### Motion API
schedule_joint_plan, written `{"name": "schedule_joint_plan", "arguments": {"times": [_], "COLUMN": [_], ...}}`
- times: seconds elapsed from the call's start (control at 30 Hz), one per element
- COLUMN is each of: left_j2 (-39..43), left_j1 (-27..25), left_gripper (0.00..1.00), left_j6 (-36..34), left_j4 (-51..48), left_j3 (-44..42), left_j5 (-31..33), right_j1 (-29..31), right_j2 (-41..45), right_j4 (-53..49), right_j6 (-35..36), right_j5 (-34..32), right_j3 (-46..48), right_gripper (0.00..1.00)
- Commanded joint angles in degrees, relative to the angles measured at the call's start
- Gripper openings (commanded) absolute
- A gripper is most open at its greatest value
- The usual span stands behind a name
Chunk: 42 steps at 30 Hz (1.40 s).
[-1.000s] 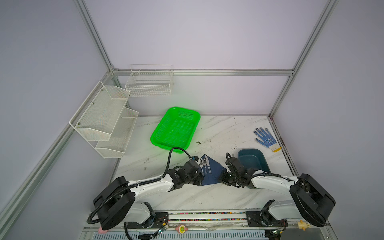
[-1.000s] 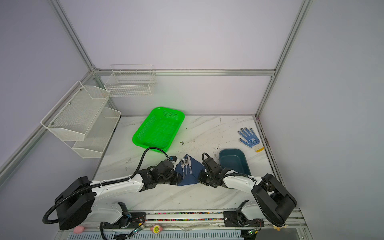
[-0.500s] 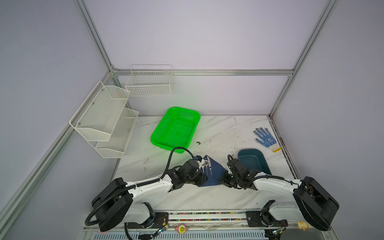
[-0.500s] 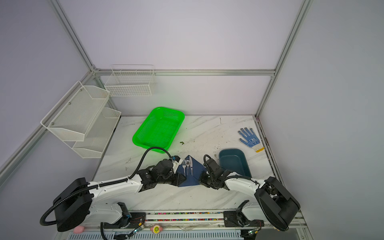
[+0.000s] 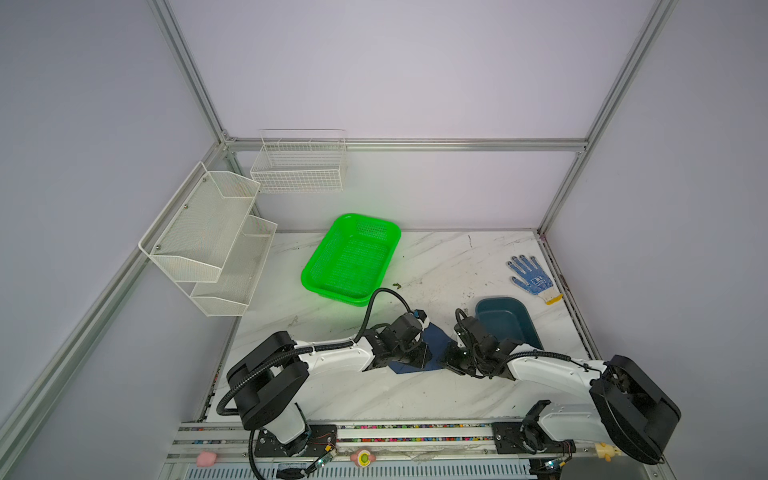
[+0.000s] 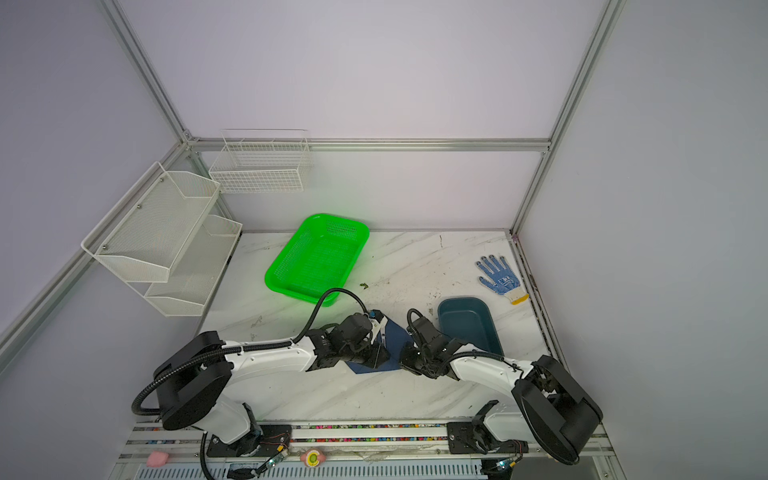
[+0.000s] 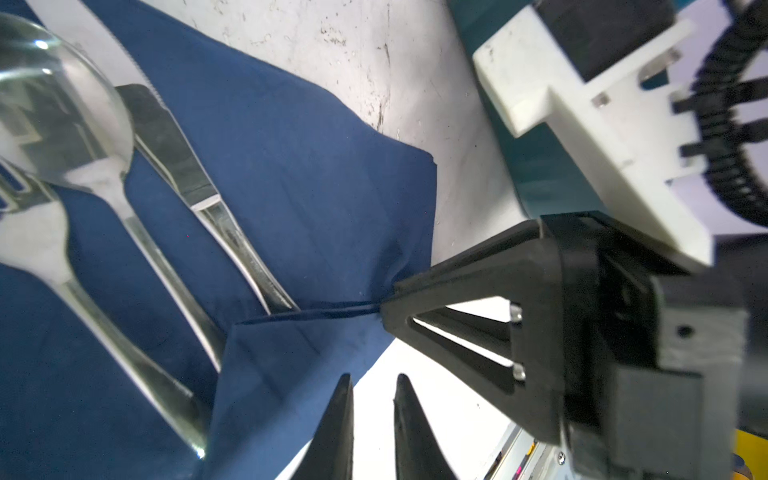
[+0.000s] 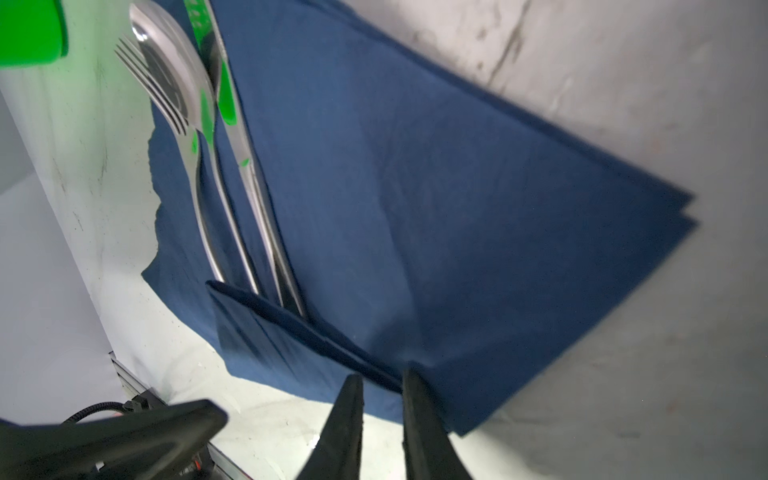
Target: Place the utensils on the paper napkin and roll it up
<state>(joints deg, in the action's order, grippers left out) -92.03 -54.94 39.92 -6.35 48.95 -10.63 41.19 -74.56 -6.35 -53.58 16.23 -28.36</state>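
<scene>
The right gripper (image 8: pixel 382 392) has its jaws partly open at the folded near edge of the paper napkin (image 8: pixel 436 187). The left gripper (image 7: pixel 370 395) hovers just beside that flap, jaws slightly apart, bare bench (image 7: pixel 415 83) showing between them. Past the flap the utensils (image 7: pixel 232 237) lie side by side on the napkin, handle ends tucked under it, long axes pointing away from both grippers. Rolling likely means going sideways across them.

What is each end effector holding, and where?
Right end effector holds nothing yet, its jaws partly open at the napkin's folded-up edge by the cutlery handles; left end effector holds nothing.
</scene>
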Motion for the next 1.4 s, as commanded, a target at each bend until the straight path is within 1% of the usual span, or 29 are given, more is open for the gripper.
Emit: {"name": "schedule_joint_plan", "arguments": {"times": [0.0, 0.13, 0.27, 0.47, 0.57, 0.7, 0.83, 1.0, 1.03, 1.1, 1.17, 1.23, 1.27, 1.3, 1.37], "left_j2": [-1.7, -3.9, -5.3, -5.7, -5.5, -5.5, -5.3, -4.3, -3.9, -2.7, -1.6, -0.8, -0.8, -0.9, -1.2], "left_j1": [-1.0, -1.2, -1.2, -1.3, -1.3, -1.3, -1.3, -1.4, -1.3, -1.3, -1.3, -1.3, -1.3, -1.2, -1.2], "left_gripper": [0.17, 0.17, 0.17, 0.17, 0.17, 0.17, 0.18, 0.18, 0.18, 0.18, 0.19, 0.19, 0.19, 0.19, 0.19], "left_j6": [0.1, -0.2, -0.2, -0.2, -0.4, -0.7, -0.7, -1.1, -1.1, -1.1, -1.2, -1.3, -1.3, -1.2, -0.9], "left_j4": [-1.0, -1.4, -1.4, -1.4, -1.5, -1.5, -1.5, -2.1, -2.2, -2.2, -1.9, -1.3, -1.1, -1.3, -2.1], "left_j3": [5.7, 7.1, 8.1, 8.4, 8.1, 8.3, 8.1, 7.2, 7.0, 6.5, 5.6, 4.6, 4.3, 4.3, 4.5], "left_j5": [0.8, 0.7, 0.6, 0.6, 0.6, 0.4, 0.3, 0.8, 0.8, 1.4, 2.6, 3.3, 3.3, 3.4, 3.6], "right_j1": [0.1, 0.0, -0.9, -4.5, -7.8, -13.9, -19.8, -23.1, -23.2, -23.2, -23.0, -21.6, -19.9, -16.9, -9.5], "right_j2": [0.0, 2.2, 4.4, 5.6, 7.7, 9.6, 9.4, 10.1, 10.7, 12.1, 13.8, 14.3, 14.2, 13.8, 11.5], "right_j4": [-3.3, -4.4, -7.0, -14.7, -17.1, -17.7, -18.3, -19.2, -19.0, -16.9, -12.9, -6.4, -5.0, -4.2, -4.5], "right_j6": [-1.0, -1.3, 0.0, 2.7, 3.7, 6.0, 8.3, 8.6, 9.6, 13.6, 14.0, 12.6, 11.5, 10.7, 9.6], "right_j5": [-3.1, -6.3, -9.2, -14.6, -16.2, -15.0, -13.8, -14.8, -13.4, -7.6, 1.3, 11.0, 13.0, 12.6, 9.1], "right_j3": [-1.7, -1.9, -2.6, -4.8, -4.6, -3.2, -2.6, -3.7, -4.2, -4.6, -3.8, -1.4, -1.0, -1.2, -2.5], "right_gripper": [0.21, 0.21, 0.21, 0.21, 0.22, 0.23, 0.24, 0.24, 0.24, 0.25, 0.26, 0.26, 0.26, 0.26, 0.26]}}
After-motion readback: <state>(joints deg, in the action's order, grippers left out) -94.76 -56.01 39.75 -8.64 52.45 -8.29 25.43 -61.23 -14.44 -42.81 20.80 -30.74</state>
